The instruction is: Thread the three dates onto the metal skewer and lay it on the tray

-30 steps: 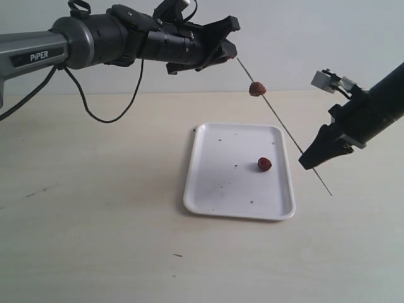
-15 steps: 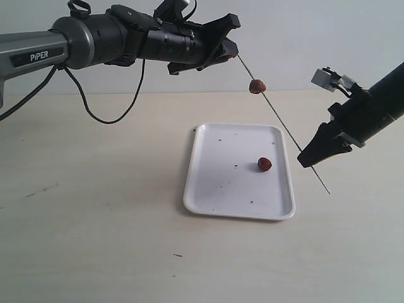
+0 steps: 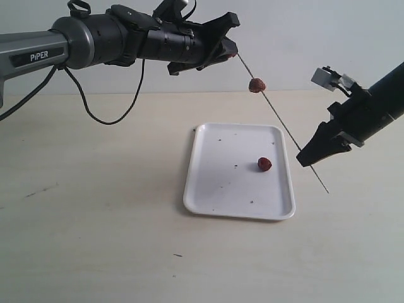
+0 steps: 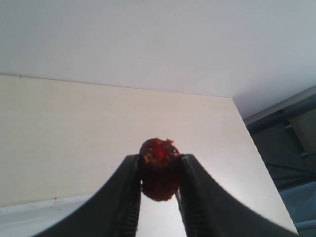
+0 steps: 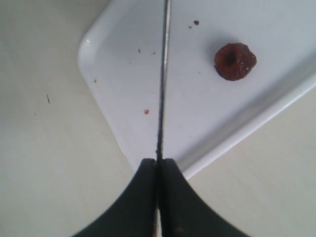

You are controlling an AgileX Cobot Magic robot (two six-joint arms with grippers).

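Right gripper (image 3: pixel 305 160), pinching skewer (image 3: pixel 284 130), is holding it toward left gripper (image 3: pixel 228 46), which is clamping held date (image 4: pixel 159 170). Threaded date (image 3: pixel 256 84) is mid-skewer. Loose date (image 3: pixel 264 164) is sitting on tray (image 3: pixel 211 189). 2nd threading looks imminent.

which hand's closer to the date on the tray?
Right. The right hand, shut on the skewer, is just off the edge of the tray nearest that date. The left hand, gripping another date, is raised high, much farther off.
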